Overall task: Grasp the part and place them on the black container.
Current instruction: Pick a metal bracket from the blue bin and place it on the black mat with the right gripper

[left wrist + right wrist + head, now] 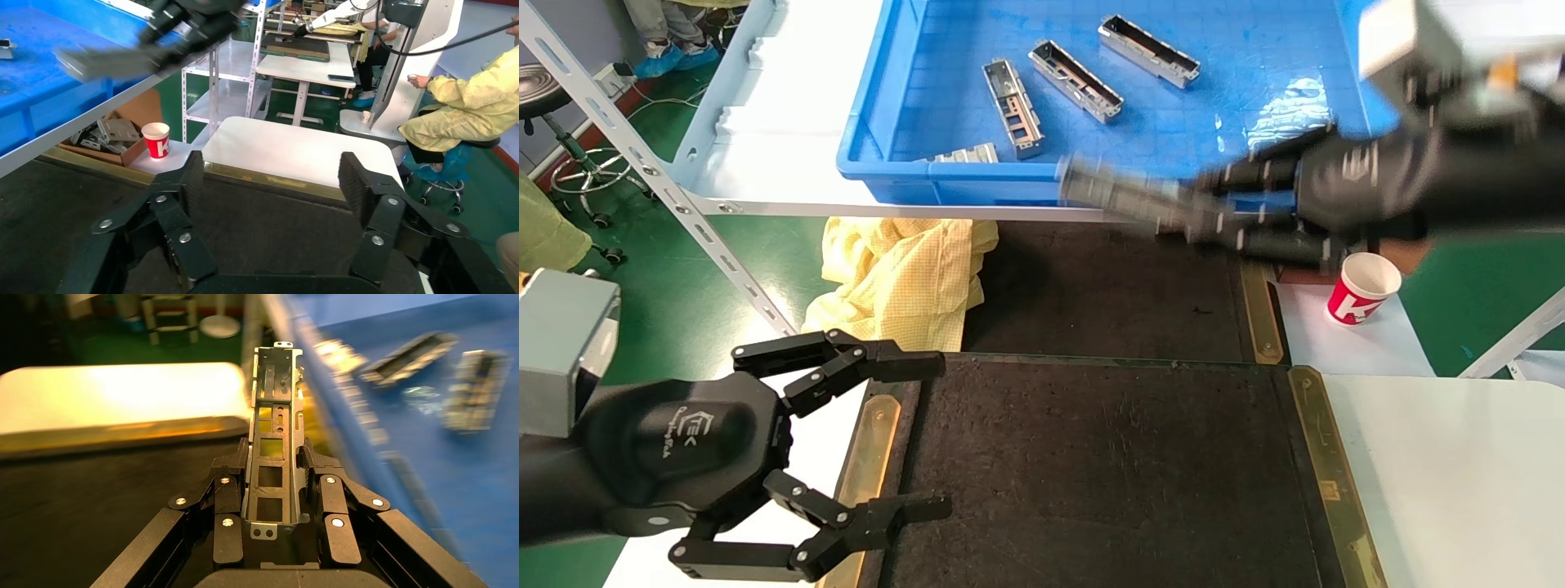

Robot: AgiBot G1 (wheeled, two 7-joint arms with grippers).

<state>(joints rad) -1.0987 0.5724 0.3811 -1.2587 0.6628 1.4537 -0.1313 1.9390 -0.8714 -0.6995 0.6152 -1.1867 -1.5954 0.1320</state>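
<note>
While gripped, part [273, 435] points forward (lengthwise).

1. My left gripper [269, 184] fills the foreground, its two fingers [183, 184] spread wide apart with nothing between them.
2. Right under the gripper lies the black container [73, 202], with its brass edge strip [263, 179] just past the fingertips.
3. Beyond the strip I see a white table [294, 150].
4. A red-and-white paper cup [155, 139] stands off to one side, near the strip.
5. Far above, the right gripper [183, 27] carries a blurred part [107, 61] beside the blue bin [43, 79].
</note>
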